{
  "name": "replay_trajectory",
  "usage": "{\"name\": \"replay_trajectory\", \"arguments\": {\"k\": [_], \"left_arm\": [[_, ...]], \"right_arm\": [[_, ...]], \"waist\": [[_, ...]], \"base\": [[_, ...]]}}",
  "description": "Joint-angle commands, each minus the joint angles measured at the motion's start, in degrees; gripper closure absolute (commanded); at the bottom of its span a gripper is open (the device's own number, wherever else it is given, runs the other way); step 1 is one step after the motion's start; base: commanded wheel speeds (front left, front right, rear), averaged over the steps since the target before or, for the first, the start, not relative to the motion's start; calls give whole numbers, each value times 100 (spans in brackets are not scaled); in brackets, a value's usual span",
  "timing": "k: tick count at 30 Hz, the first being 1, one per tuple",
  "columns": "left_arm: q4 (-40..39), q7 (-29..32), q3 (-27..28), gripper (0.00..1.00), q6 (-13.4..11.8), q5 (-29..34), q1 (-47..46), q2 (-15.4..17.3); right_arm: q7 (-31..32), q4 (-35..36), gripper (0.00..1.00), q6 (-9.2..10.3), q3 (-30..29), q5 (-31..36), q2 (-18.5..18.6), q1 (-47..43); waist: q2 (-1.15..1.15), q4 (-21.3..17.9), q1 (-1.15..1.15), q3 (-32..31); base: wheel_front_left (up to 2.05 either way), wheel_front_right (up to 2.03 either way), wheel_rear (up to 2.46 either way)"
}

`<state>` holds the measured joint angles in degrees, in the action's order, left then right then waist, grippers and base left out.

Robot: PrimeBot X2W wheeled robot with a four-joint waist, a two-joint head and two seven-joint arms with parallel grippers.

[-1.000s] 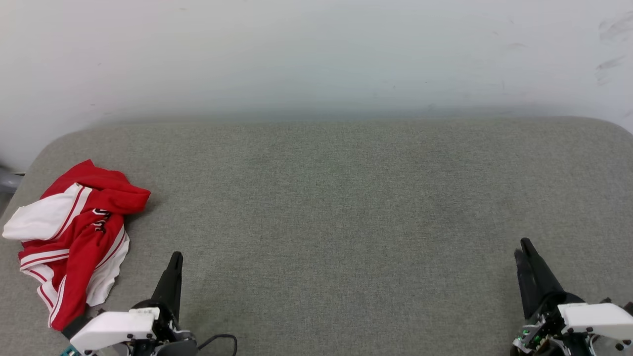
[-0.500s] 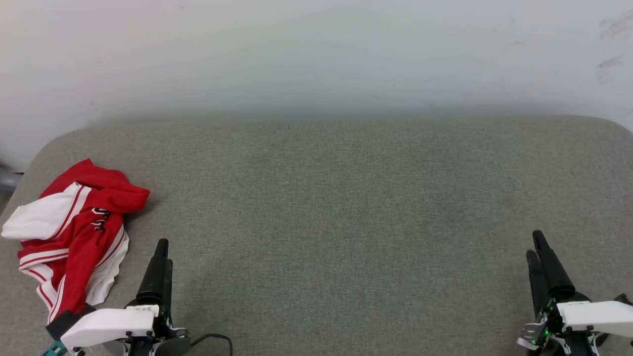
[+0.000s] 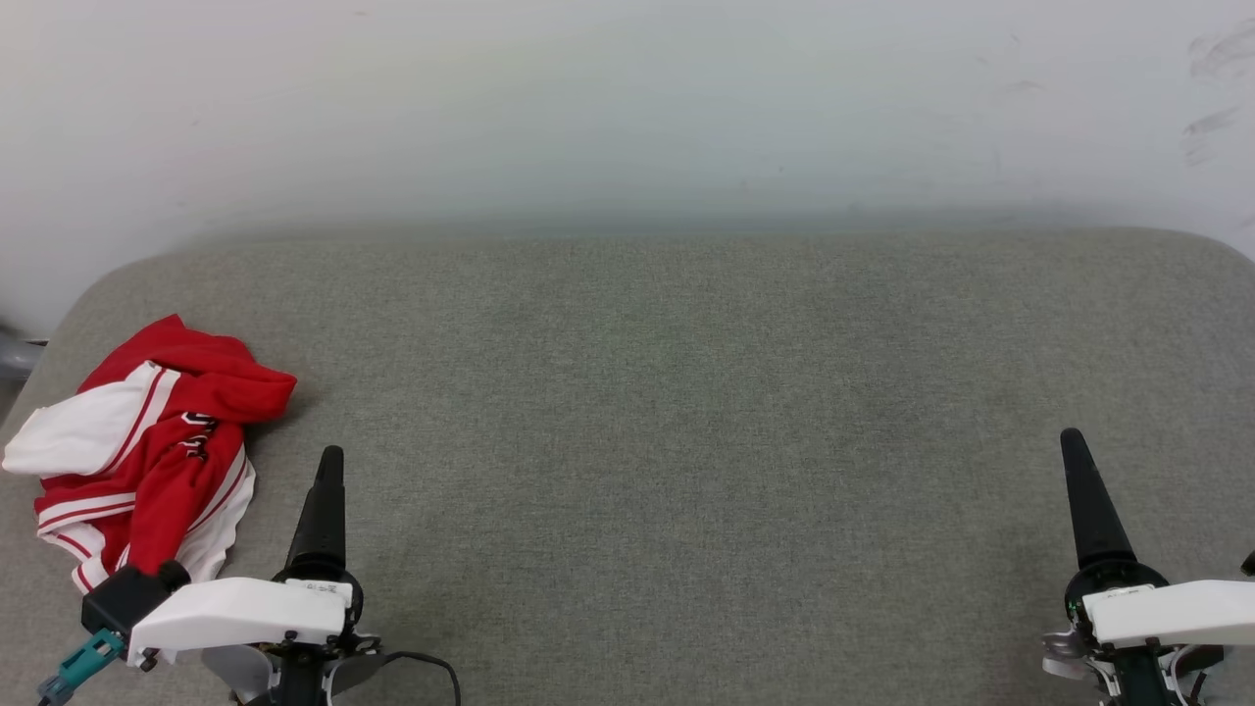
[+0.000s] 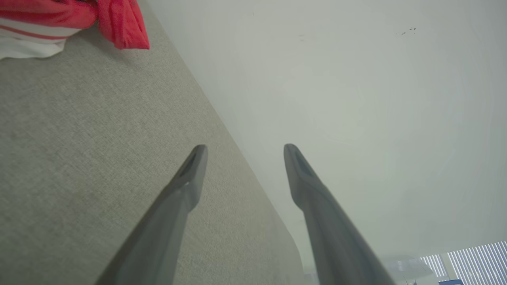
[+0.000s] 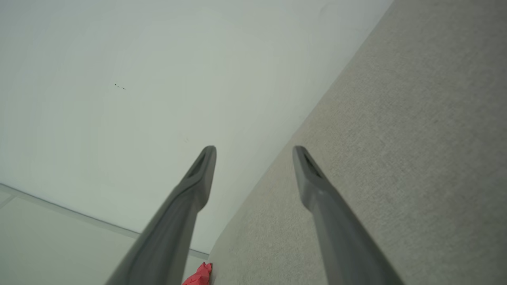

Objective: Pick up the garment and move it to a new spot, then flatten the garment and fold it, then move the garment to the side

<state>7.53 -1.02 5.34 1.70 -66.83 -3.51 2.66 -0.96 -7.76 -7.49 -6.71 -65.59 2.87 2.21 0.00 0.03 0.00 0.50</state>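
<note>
Garment (image 3: 147, 461): red jersey T-shirt with white sleeves and red-white striped trim, crumpled in a heap on the left end of the grey fabric-covered bench (image 3: 686, 392).
Left gripper (image 4: 244, 152): long dark fingers released, empty, over the bench's near left edge.
Right gripper (image 5: 254, 152): fingers released, empty, over the bench's near right edge.

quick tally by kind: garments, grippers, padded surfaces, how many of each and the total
garment: 1, red and white, crumpled at the left end
grippers: 2, left gripper and right gripper, both open and holding nothing
grey cushion: 1
total: 4
</note>
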Motion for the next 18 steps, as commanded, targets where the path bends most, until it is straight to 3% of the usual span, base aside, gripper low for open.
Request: {"name": "replay_trajectory", "arguments": {"k": [1, 18], "left_arm": [[-145, -55, -45, 0, -49, 218, -34, 16], [-395, -397, -389, 0, -485, 2142, 79, 19]], "right_arm": [[-49, 168, 0, -1, 20, 220, 5, 52], [-393, 706, 0, -1, 287, 2262, 5, -143]], "waist": [[0, 1, 0, -1], [0, 21, 0, 2]], "base": [[0, 0, 0], [0, 0, 0]]}}
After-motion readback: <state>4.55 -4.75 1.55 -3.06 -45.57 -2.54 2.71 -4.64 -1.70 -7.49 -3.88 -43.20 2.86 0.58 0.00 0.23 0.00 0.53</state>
